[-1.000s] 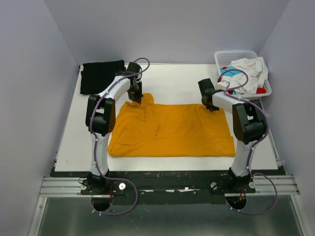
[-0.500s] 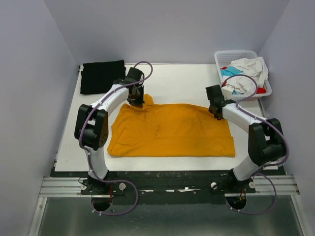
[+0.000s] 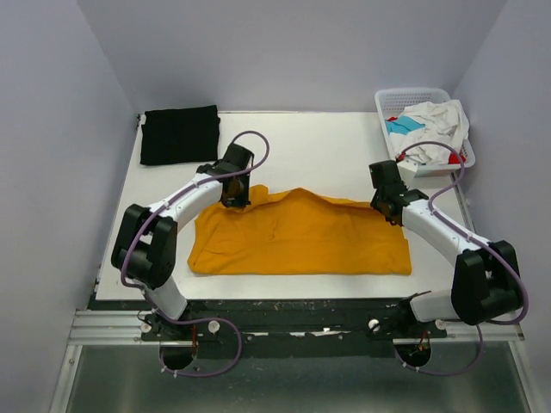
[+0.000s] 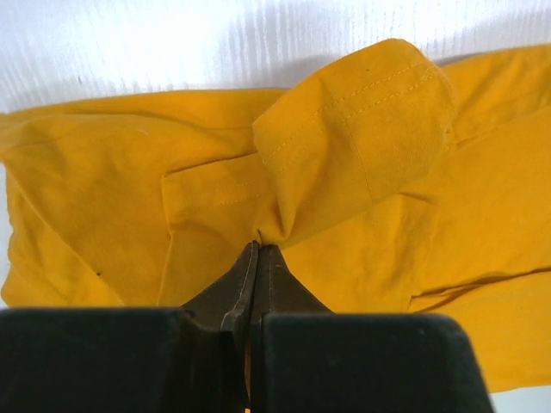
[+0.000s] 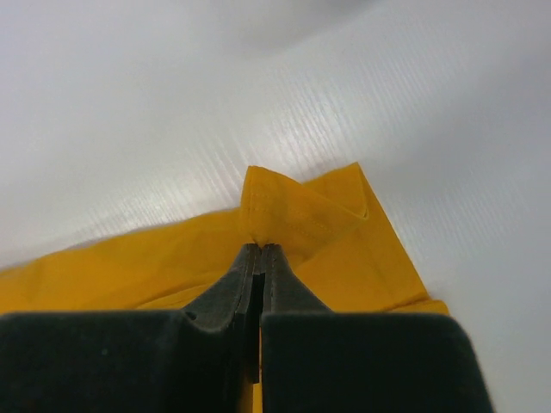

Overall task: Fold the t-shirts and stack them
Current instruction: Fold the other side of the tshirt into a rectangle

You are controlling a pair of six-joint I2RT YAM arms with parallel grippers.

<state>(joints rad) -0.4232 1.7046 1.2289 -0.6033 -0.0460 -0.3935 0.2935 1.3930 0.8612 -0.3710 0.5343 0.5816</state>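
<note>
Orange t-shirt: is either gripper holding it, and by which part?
Both hold the mustard-orange t-shirt: the left gripper pinches a hemmed fold at its far-left corner, the right gripper pinches its far-right hemmed corner.

My overhead camera looks down from behind my arms (image 3: 185, 200) across the whole table (image 3: 327, 146), while my two wrist cameras sit close, each facing one far corner of the same orange shirt (image 3: 301, 237).
</note>
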